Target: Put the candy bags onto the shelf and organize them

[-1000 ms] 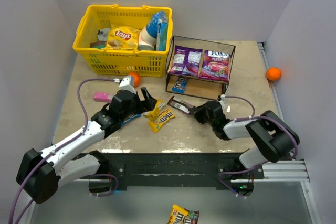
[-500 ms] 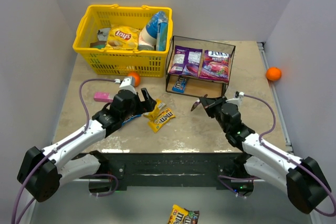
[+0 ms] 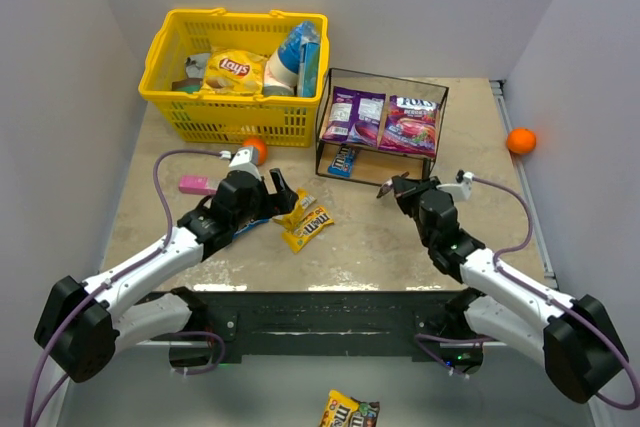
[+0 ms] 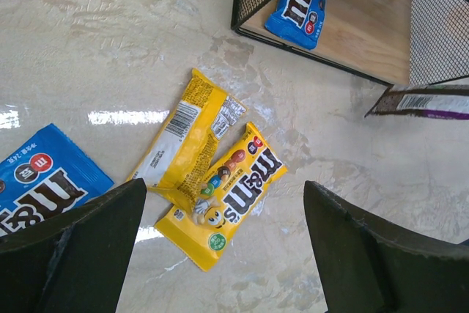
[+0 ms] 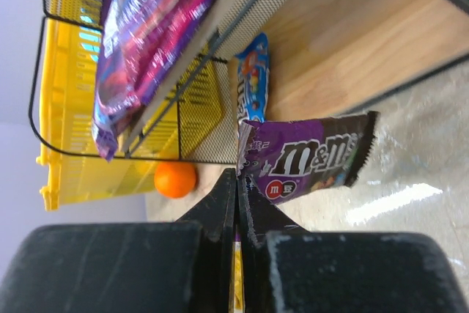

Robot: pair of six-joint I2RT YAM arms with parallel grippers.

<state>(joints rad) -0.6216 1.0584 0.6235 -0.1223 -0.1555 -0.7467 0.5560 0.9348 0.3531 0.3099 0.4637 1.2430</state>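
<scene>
At the shelf (image 3: pixel 385 162) front, right pincer (image 5: pixel 236 181) has carried its clamped brown packet (image 5: pixel 308 159) off the tabletop (image 3: pixel 380 237); left pincer (image 3: pixel 270 195) gapes empty.

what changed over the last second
The right claw, shut on the purple candy packet, lifted it off the table and carried it toward the lower board of the shelf. The left claw, open over the yellow packets, stayed put.
</scene>
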